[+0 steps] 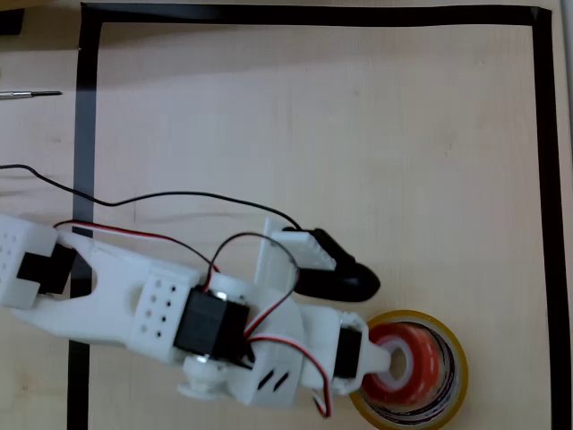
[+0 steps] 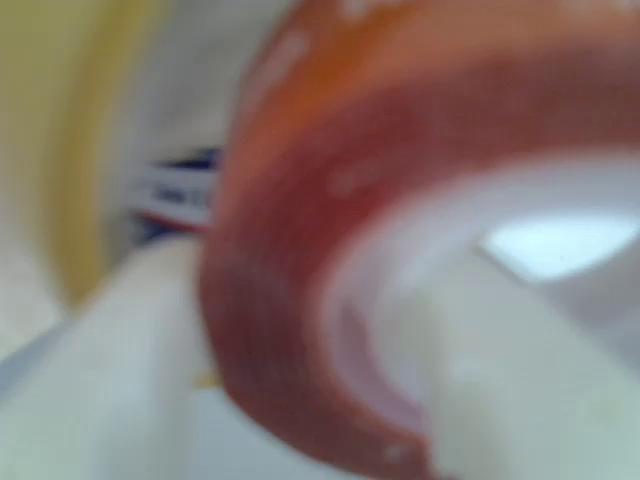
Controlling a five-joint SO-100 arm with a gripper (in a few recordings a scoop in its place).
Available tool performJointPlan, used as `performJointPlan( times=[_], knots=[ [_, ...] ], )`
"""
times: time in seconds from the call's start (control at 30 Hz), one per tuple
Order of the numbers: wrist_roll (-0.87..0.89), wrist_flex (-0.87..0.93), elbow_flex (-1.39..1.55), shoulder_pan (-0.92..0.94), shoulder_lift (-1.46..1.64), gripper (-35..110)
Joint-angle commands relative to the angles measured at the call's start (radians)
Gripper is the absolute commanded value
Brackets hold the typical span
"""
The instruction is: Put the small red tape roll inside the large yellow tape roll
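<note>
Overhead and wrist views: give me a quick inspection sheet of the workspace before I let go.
Surface: pale wood table, work area framed by black tape.
Job's things: red roll is held over the yellow roll's ring; the wrist view shows the red roll close up and blurred, with a yellow band beyond it.
Clutter: thin metal tool outside the frame, at the picture's left edge.
Pincer: pincer at the red roll, one finger reaching into its hole; the roll is gripped.
Cables: black cable trails across the table; red and black wires loop over the arm.
Surroundings: nothing seen.
</note>
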Motion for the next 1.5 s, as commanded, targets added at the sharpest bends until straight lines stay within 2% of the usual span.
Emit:
performJointPlan(
  times=[0.0, 0.4, 0.57, 0.7, 0.97, 1.33, 1.47],
  knots=[
    [-0.017, -0.017, -0.158, 0.040, 0.066, 0],
    [-0.017, -0.005, -0.158, 0.057, 0.048, 16],
    [-0.017, 0.012, -0.198, 0.049, 0.035, 16],
    [-0.017, 0.137, -0.259, 0.023, 0.064, 16],
    [-0.015, 0.491, -0.259, -0.044, 0.377, 14],
    [0.041, 0.469, 0.597, -0.135, 1.098, 13],
    [0.044, 0.164, 1.310, -0.169, 1.598, 13]
  ],
)
